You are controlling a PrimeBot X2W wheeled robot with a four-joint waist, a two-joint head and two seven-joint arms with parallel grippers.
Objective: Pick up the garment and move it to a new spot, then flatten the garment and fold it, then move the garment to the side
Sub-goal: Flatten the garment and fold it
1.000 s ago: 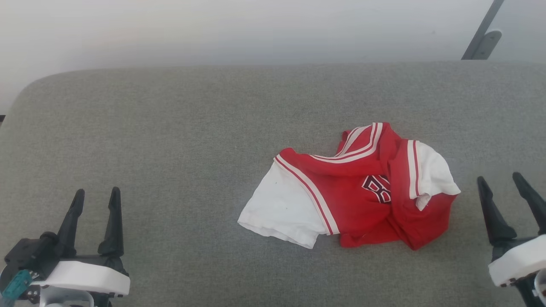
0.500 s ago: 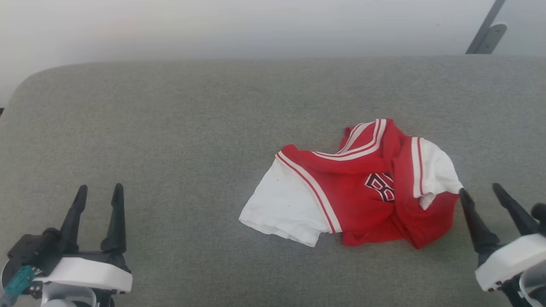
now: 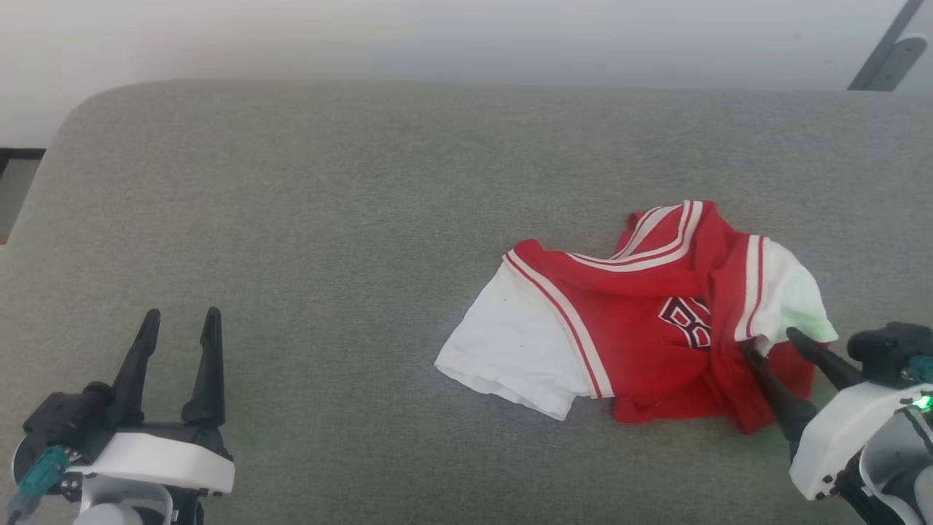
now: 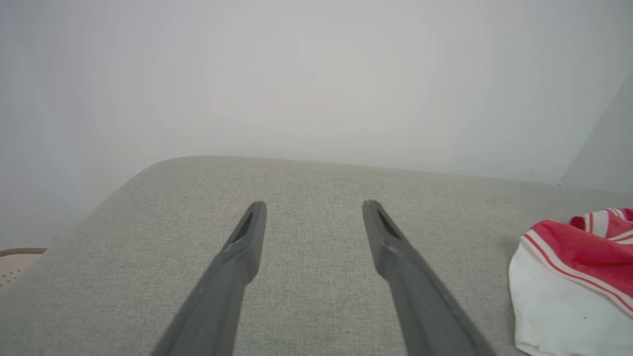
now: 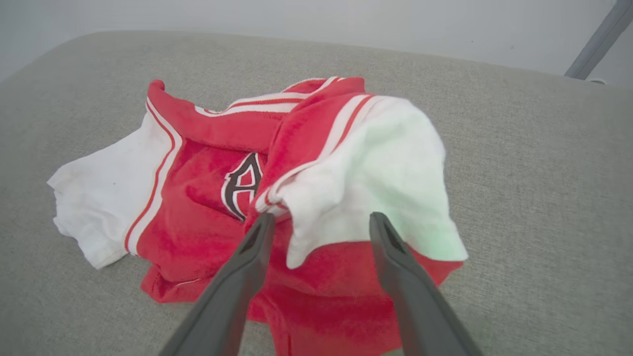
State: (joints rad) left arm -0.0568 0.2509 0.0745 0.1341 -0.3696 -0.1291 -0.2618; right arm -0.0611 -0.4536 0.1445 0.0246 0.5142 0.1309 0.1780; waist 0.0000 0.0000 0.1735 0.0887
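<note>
The garment, a red T-shirt with white sleeves and dark chest lettering, lies crumpled on the grey cushioned surface, right of centre. My right gripper is open at its lower right edge, its fingers reaching over the red cloth on either side of the folded-over white sleeve's hem. The right wrist view shows that gripper straddling the sleeve hem of the garment, with nothing pinched. My left gripper stands open at the lower left, far from the shirt. In the left wrist view this gripper is above bare fabric, the garment off to its right.
The grey surface has a rounded far-left corner and a pale wall behind it. A grey metal bar leans at the top right. Bare fabric stretches left of the shirt.
The head camera has turned, shifting the whole picture. My right gripper has moved forward and inward from beside the garment onto its right edge, still open. The left gripper and shirt stay put.
</note>
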